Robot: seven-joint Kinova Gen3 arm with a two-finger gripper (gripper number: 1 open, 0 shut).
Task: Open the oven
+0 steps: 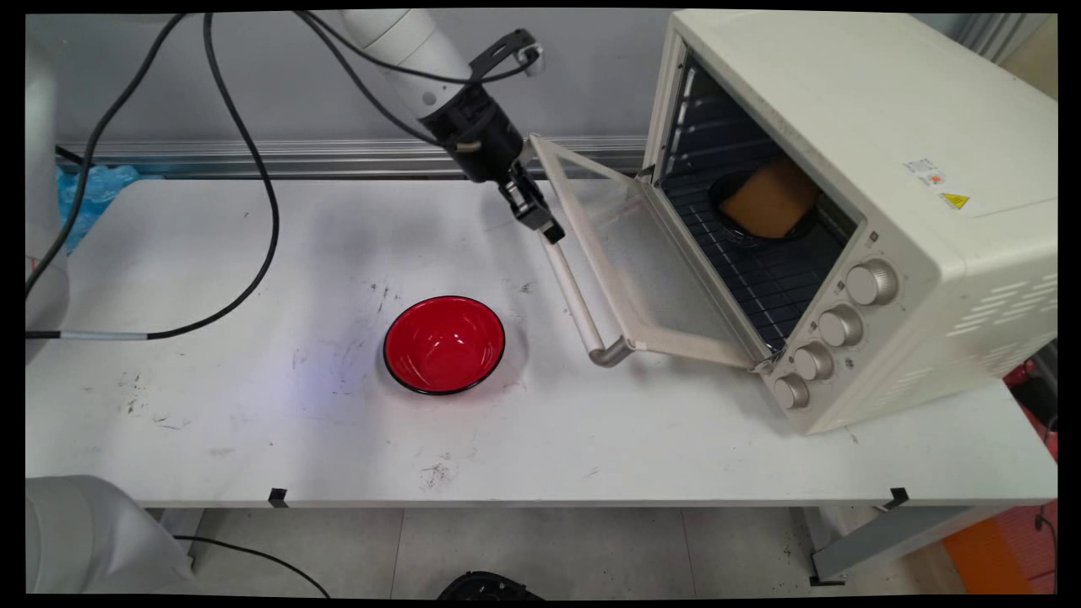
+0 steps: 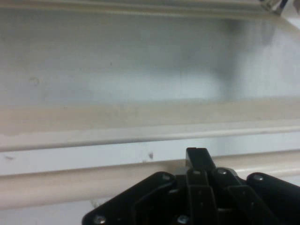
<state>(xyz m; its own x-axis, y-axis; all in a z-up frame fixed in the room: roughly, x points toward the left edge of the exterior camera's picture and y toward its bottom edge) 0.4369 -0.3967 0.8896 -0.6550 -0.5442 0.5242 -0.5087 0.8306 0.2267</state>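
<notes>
A: What is sitting on the white table (image 1: 253, 439)?
B: A red bowl (image 1: 444, 344) is resting at centre frame; a cream toaster oven (image 1: 853, 211) is standing at right, door hanging open.

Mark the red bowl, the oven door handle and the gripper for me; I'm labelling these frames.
red bowl (image 1: 444, 344): main view, its inner bottom.
oven door handle (image 1: 574, 295): main view, mid bar.
gripper (image 1: 551, 233): main view, fingertips at the handle.
</notes>
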